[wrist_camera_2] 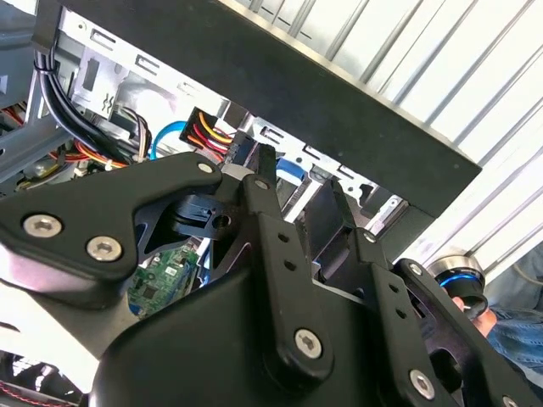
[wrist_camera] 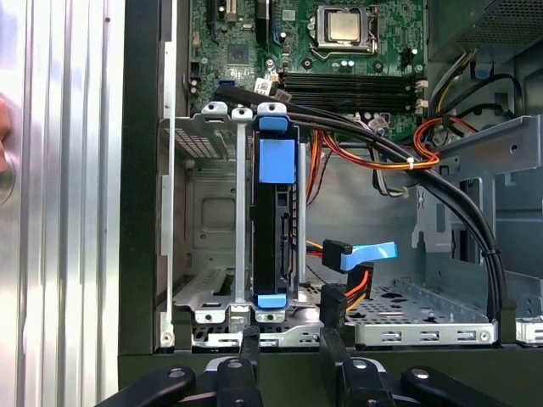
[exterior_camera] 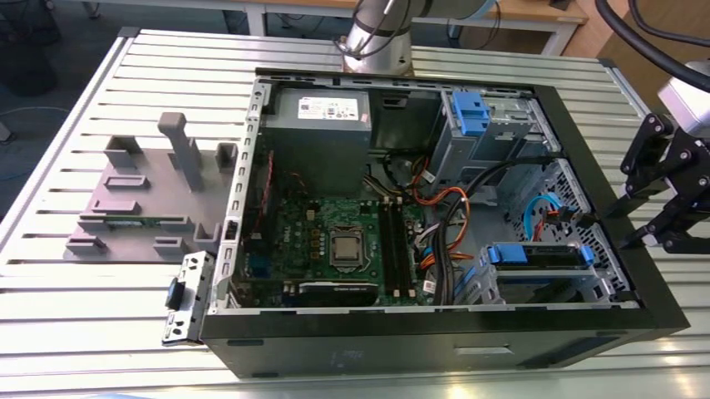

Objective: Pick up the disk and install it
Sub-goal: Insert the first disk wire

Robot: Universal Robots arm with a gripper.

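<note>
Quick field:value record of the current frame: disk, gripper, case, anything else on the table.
disk: standing on edge in the metal drive cage, blue bracket at both ends
gripper: open, empty, at the case rim just outside the disk's bay
case: lying open on the slatted table, motherboard exposed
cables: loose blue connector beside the cage, not plugged into the disk
fixture: grey holder block at the exterior view's left

My gripper is matte black, built of jointed linkage bars pinned with silver screws, hung from a white wrist trailing black cables, at the case's right rim in the exterior view.
</note>
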